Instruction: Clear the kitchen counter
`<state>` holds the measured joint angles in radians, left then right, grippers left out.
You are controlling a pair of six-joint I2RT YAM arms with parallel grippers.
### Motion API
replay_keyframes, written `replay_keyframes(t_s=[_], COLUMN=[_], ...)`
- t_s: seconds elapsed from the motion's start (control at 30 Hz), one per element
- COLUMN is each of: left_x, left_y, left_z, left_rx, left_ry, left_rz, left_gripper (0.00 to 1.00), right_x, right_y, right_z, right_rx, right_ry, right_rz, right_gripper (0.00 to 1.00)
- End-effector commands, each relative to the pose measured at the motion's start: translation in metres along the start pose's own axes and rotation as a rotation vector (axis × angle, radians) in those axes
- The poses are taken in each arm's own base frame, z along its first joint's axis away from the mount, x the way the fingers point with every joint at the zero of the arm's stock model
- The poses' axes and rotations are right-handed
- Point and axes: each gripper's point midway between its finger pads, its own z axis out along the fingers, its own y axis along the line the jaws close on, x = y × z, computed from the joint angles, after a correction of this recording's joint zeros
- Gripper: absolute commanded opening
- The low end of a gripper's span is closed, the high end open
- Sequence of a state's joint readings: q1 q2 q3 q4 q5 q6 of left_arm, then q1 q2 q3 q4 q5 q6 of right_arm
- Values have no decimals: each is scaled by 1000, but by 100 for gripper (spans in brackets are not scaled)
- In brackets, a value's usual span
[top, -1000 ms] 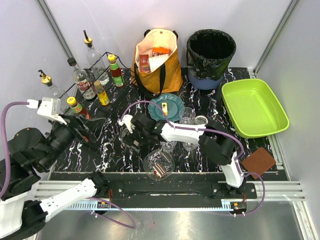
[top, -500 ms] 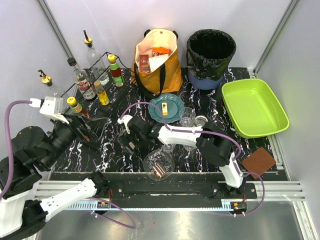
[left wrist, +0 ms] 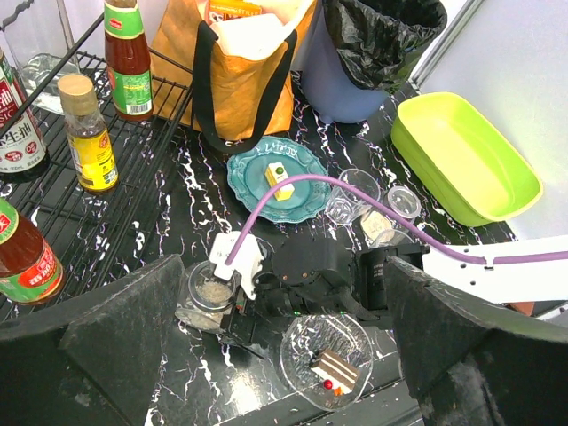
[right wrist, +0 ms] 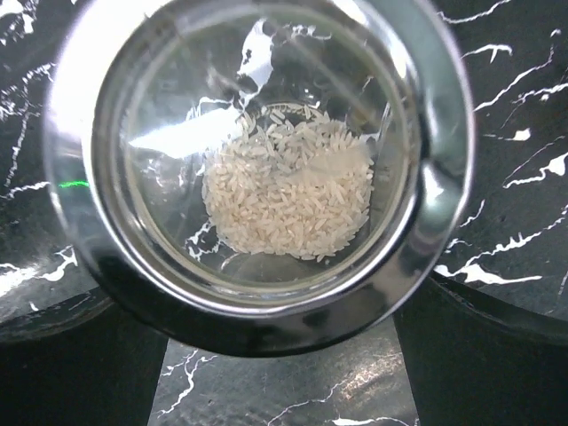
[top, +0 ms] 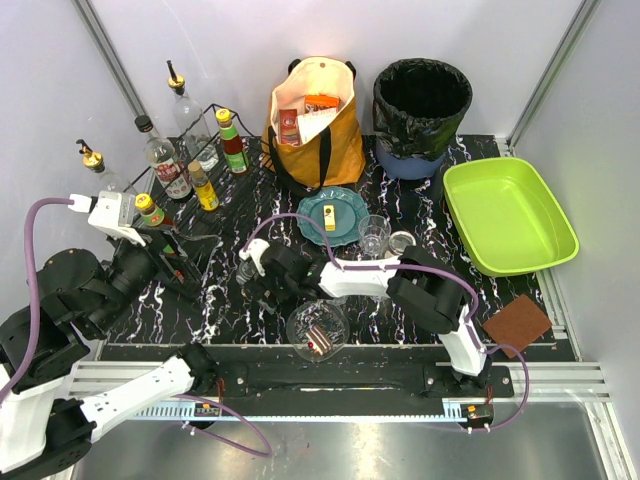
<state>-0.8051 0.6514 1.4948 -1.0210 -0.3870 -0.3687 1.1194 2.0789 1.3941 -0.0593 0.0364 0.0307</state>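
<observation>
Right pincer (right wrist: pixel 275 355), spread, straddles the rice jar (right wrist: pixel 257 177) — poised to close (not yet pinching); left pincer (top: pixel 180 265), also spread, hovers left of it.

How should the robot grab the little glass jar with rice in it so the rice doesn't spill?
Probably by its round side wall, one finger on each side, coming down from above. The glass jar stands upright with its lid on and loose rice at the bottom, so it is best kept level. The open right gripper hangs right over it.
</observation>
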Motion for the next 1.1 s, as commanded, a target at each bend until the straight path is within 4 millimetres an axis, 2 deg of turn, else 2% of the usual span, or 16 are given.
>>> replay_keyframes(t_s=[0.0, 0.23, 0.37, 0.6, 1.07], left_x=[-8, -7, -6, -5, -5], left_y=[-1, 0, 0, 0, 0], left_z=[5, 5, 6, 7, 9], left_rx=[-6, -12, -16, -19, -18], left_ry=[-31, -27, -25, -22, -19], left_rz=[6, 6, 7, 10, 11], left_gripper=[99, 99, 99, 99, 99], right_x=[-43, -68, -74, -74, -65], right_y=[4, 2, 0, 4, 8], right_z=[-13, -26, -28, -25, -2], right_rx=[-18, -6, 4, -11, -32], right_ry=[-175, -264, -266, -267, -237], right_rz=[-19, -56, -50, -41, 4], right_gripper=[100, 100, 100, 100, 97])
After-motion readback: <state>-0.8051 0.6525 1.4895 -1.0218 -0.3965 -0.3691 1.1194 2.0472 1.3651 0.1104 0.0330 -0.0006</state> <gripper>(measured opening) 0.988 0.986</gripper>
